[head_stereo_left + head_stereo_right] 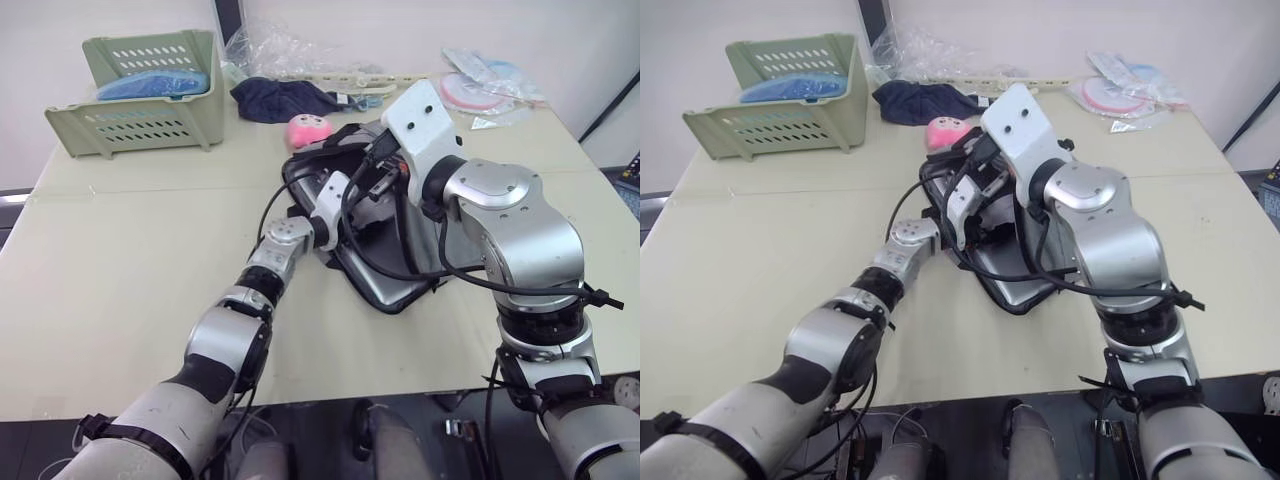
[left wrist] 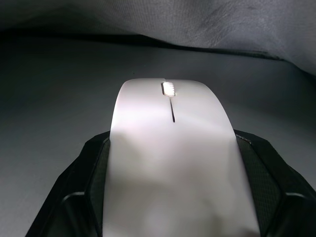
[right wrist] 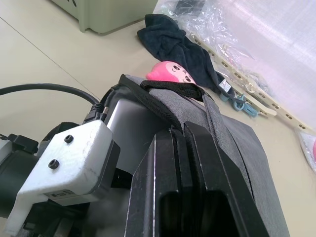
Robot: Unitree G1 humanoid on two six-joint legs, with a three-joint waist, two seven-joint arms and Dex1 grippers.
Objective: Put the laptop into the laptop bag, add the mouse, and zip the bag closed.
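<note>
So the flat grey fabric laptop bag point(image 3: 237, 143) with black trim and black strap handles is lying in the middle of the pale tabletop point(image 1: 130, 270), its mouth pulled open toward the robot's left, and the thin silver metal laptop point(image 3: 131, 128) is already tucked inside, you can see its lid through the opening and a silver corner poking out at the near end in the head views. The left gripper point(image 2: 170, 197) is reaching into the bag's mouth with its two black fingers clamped on the small smooth white oval mouse point(image 2: 170, 148), scroll wheel facing up, and all around it is the grey lining of the bag, so the mouse is inside the opening but held in the fingers. The right gripper point(image 3: 190, 148) has its black fingers pressed together on the bag's upper flap at the black zipper edge, holding it lifted. Just beyond the bag sits a round pink plush toy point(image 3: 170, 73) with a face, touching or nearly touching the bag's far edge. Further back there's a crumpled dark navy cloth point(image 1: 280, 98), some clear plastic wrapping point(image 1: 290, 50), and off to the far left corner a pale green slotted plastic basket point(image 1: 140, 95) with something blue in it
</note>
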